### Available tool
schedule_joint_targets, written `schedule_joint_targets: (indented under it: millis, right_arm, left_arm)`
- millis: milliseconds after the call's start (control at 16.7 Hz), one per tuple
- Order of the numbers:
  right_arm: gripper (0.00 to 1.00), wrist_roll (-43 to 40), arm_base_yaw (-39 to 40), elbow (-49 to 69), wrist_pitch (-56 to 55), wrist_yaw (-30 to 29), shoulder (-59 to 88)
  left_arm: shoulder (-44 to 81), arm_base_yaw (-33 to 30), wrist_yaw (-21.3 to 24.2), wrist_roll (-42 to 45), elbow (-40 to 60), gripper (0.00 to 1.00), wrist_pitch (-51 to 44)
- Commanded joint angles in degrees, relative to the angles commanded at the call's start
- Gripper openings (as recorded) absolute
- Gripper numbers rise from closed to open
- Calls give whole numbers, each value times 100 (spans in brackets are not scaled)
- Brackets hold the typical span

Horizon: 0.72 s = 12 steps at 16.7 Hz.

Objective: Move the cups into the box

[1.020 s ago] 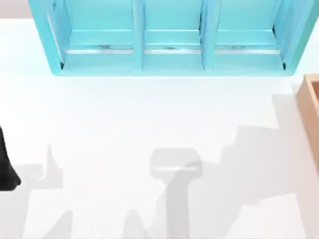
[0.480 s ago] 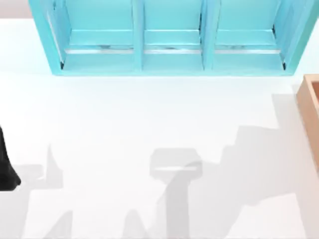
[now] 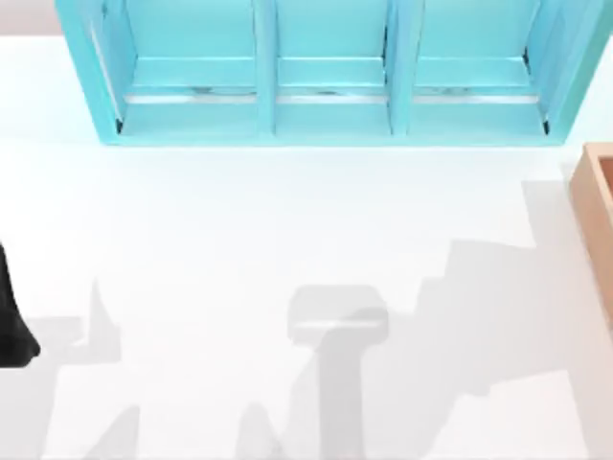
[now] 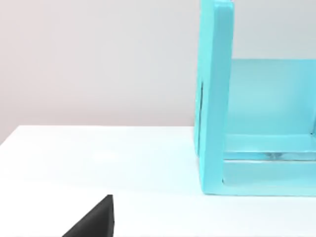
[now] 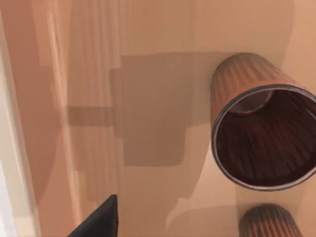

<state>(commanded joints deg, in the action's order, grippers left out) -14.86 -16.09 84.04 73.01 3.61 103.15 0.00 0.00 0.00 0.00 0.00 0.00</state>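
Observation:
Two copper-brown ribbed cups rest on the floor of the tan box [image 5: 148,74] in the right wrist view. One cup [image 5: 256,123] shows its dark open mouth, and the other cup [image 5: 269,222] is cut off by the picture's edge. A dark part of my right gripper [image 5: 98,222] hangs above the box floor, apart from both cups. In the top view the box [image 3: 596,220] reaches in at the table's right edge. My left arm [image 3: 10,326] is parked at the table's left edge, and a dark tip of the left gripper [image 4: 94,222] shows over the white table.
A big turquoise shelf unit [image 3: 326,77] with three bays stands along the back of the white table [image 3: 239,240]. Its side wall [image 4: 215,98] rises close to my left wrist. Arm shadows lie across the table's front and right.
The shadow on the right part of the table has shifted slightly to the left. The left arm, the shelf and the box have not moved.

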Motion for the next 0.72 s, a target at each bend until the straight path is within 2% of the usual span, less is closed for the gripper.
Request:
schedule_joint_targets:
  millis: [480,720]
  right_arm:
    - [100,-22,-21,1897,1758,15,148]
    - [100,-22,-24,2286,2119,9,144]
  left_arm:
    - [0,0,0,0,0,100,0]
    - [0,0,0,0,0,100,0]
